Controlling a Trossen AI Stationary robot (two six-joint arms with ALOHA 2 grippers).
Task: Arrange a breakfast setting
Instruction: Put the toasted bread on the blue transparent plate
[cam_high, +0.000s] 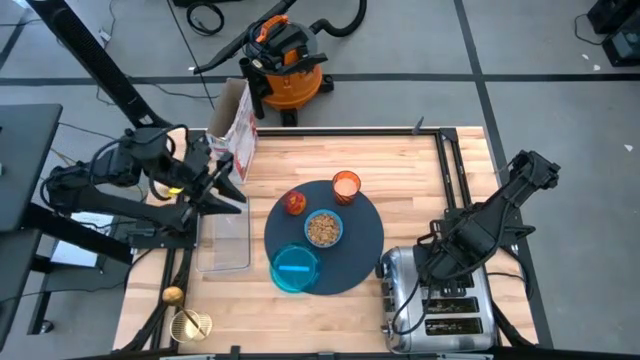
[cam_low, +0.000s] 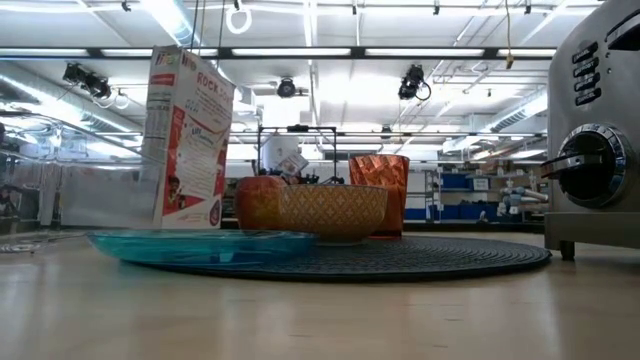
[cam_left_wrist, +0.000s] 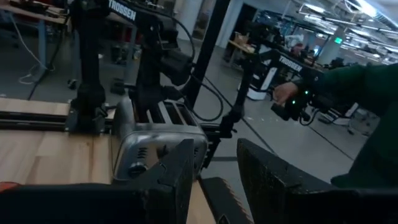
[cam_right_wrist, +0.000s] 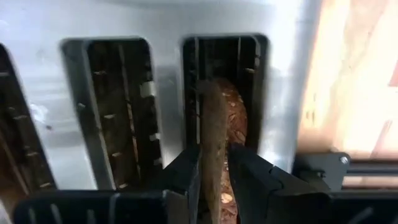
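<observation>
The dark round mat (cam_high: 360, 250) lies mid-table. On it stand a light-blue bowl (cam_high: 322, 229) with cereal, a teal dish (cam_high: 295, 268), a red apple (cam_high: 295, 202) and a copper-orange cup (cam_high: 346, 186). My right gripper (cam_high: 432, 262) hangs over the silver toaster (cam_high: 440, 305) at the near right and is shut on a slice of bread (cam_right_wrist: 219, 115) in a slot. My left gripper (cam_high: 225, 185) is open and empty above the table's left side. Gold things (cam_high: 188, 322) lie at the near left corner; whether one is a spoon cannot be told. My right gripper pinches the bread slice's upper edge (cam_right_wrist: 211, 146) between its two fingers (cam_right_wrist: 186, 171), one on each flat face. The fingers come from above, pointing down into the toaster. The slice stands upright on edge, its lower part inside the toaster's slot (cam_right_wrist: 227, 56).
A cereal box (cam_high: 235, 125) stands at the far left and also shows in the low view (cam_low: 188, 140). A clear container (cam_high: 225, 240) lies left of the mat. A second toaster slot (cam_right_wrist: 118, 106) is empty. A person's arm (cam_left_wrist: 354, 87) shows beyond the table.
</observation>
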